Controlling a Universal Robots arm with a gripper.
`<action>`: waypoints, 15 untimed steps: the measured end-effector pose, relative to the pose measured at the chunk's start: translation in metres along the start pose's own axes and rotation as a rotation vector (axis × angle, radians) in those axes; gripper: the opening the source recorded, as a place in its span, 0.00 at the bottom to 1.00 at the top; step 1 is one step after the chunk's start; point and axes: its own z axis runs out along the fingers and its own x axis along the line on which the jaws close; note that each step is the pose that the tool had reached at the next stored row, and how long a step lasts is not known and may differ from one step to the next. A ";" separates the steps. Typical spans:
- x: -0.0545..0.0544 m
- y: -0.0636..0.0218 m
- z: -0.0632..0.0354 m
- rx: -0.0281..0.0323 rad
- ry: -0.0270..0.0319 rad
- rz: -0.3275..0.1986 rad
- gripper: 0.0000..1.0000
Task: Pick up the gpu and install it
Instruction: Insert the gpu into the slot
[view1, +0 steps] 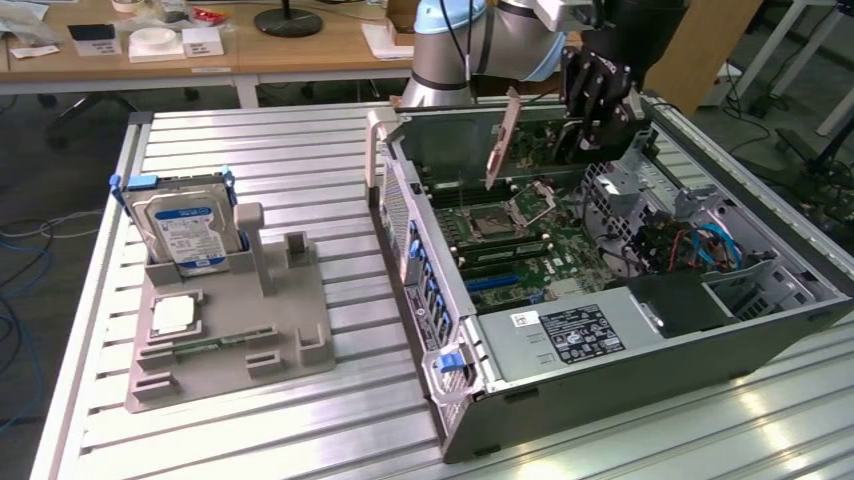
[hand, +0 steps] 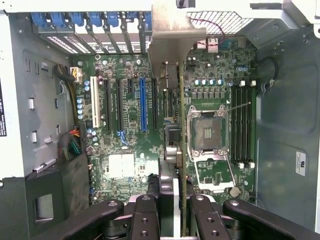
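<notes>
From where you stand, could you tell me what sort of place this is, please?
Probably a robotics lab: a robot arm holds the gpu over an open computer case on a slotted metal table, with cluttered desks behind.

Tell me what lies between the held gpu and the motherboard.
Nothing: in the exterior view the gpu hangs above the motherboard with only air between.
</notes>
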 end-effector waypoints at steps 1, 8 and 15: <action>0.000 0.0000 0.0005 0.0001 -0.0011 0.000 0.28; 0.004 0.0001 0.0101 -0.0023 -0.0048 0.000 0.28; 0.007 0.0009 0.0164 -0.0032 -0.0177 -0.003 0.28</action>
